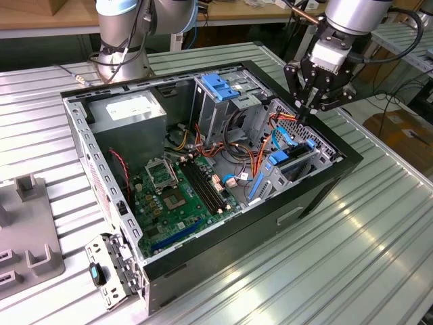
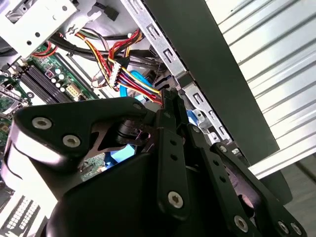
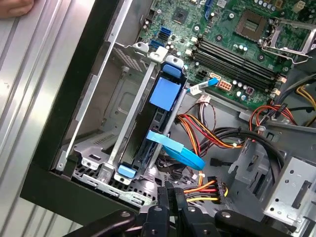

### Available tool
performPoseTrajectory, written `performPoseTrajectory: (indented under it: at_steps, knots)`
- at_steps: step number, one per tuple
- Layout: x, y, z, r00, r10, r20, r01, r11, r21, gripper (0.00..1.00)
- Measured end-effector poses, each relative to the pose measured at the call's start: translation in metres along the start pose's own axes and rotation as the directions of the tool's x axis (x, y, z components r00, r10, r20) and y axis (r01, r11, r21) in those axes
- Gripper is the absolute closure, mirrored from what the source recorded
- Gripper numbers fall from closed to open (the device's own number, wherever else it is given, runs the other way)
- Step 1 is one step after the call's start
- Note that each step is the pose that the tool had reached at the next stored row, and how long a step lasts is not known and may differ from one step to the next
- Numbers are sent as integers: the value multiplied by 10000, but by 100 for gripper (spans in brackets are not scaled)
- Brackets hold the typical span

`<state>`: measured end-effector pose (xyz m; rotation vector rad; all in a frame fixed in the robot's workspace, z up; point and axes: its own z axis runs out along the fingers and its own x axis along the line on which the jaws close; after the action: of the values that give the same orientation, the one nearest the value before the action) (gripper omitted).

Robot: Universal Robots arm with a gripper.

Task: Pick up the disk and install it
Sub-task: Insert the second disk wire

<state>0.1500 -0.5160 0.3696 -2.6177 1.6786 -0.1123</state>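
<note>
The end effector (image 1: 306, 112) hangs just over the case's corner on the exterior view's right, its black fingers (image 3: 170, 202) closed on a bundle of coloured wires (image 3: 205, 190). Just beside them the disk (image 3: 157, 126) stands on edge in its bay inside the open computer case (image 1: 318, 193), a blue rail and tab along its upper edge and a light-blue cable (image 3: 177, 150) across it. Its label face is hidden between the bay walls. The case lies on the ribbed tabletop (image 1: 352, 264).
</note>
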Motion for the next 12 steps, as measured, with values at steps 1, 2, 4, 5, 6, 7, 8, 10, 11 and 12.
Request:
performPoseTrajectory:
  at_steps: [1, 2, 4, 5, 6, 7, 8, 10, 11, 12]
  knots:
    - [0, 0, 0, 10000, 1, 0, -1, 10000, 0, 84]
    - [0, 0, 0, 10000, 3, 1, -3, 10000, 0, 84]
    - [0, 0, 1, 10000, 56, -3, -56, 10000, -3, 84]
    - [0, 0, 1, 9997, 231, -13, -231, 9997, -9, 84]
    - [0, 1, 1, 9993, 376, -23, -376, 9993, -16, 84]
    - [0, 1, 2, 9979, 650, -41, -650, 9979, -27, 84]
    - [0, 1, 3, 9961, 884, -57, -884, 9961, -37, 84]
    - [0, 1, 4, 9924, 1227, -81, -1227, 9924, -49, 84]
    - [0, 1, 5, 9905, 1373, -91, -1373, 9905, -55, 84]
    - [0, 1, 5, 9862, 1651, -111, -1652, 9862, -64, 84]
